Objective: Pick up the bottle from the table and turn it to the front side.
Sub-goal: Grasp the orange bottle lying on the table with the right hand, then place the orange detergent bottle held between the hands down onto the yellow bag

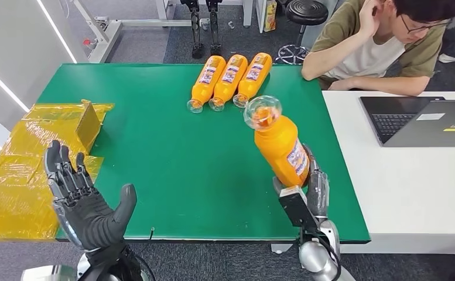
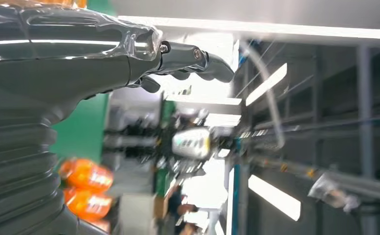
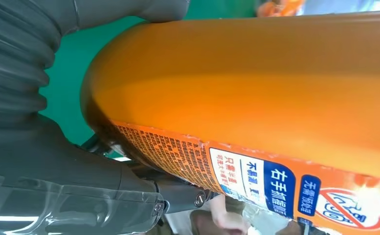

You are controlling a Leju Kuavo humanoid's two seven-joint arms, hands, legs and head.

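My right hand [image 1: 312,190] grips an orange bottle [image 1: 279,143] by its base, lifted above the green table [image 1: 178,158] near its right edge. The bottle tilts up and away, its clear cap [image 1: 262,111] toward the far side and its label [image 1: 297,157] facing right. In the right wrist view the orange bottle [image 3: 256,88] spans the picture, its printed label [image 3: 285,181] along one side and my right hand [image 3: 55,161] wrapped round it. My left hand [image 1: 81,199] is raised at the table's near left corner, upright, fingers spread, holding nothing. The same left hand [image 2: 55,63] looks out across the room.
Three more orange bottles [image 1: 229,79] lie side by side at the table's far edge. Yellow plastic wrap with a cardboard flap [image 1: 31,158] covers the left end. A person [image 1: 383,44] sits at a white desk [image 1: 418,187] with a laptop [image 1: 424,120] on the right.
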